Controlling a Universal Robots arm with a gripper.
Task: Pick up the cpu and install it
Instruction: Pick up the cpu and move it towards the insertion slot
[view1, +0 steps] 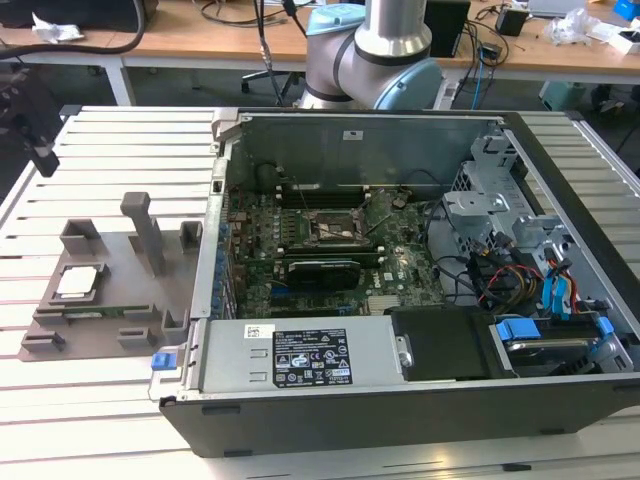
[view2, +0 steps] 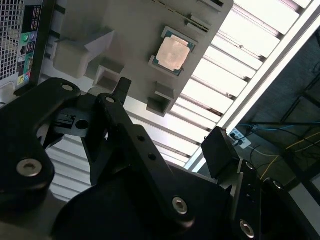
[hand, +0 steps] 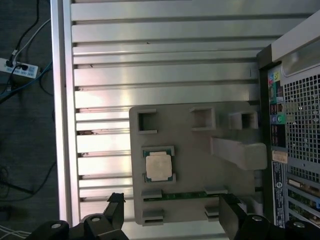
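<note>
The cpu (hand: 159, 167) lies flat, silver top up, in a square recess of the grey holder (hand: 190, 145). The holder rests on the slatted tabletop (hand: 150, 50), just beside the open case (view1: 400, 400). In the first wrist view the end effector (hand: 172, 201) hangs over the holder's edge, its fingers (hand: 116, 202) spread wide with nothing between them, clear of the cpu. Inside the case, the dark socket (view1: 330, 228) sits mid-board.

A robotics lab — cable-strewn workbenches (view1: 165, 45), slotted aluminium table (view1: 110, 150).
</note>
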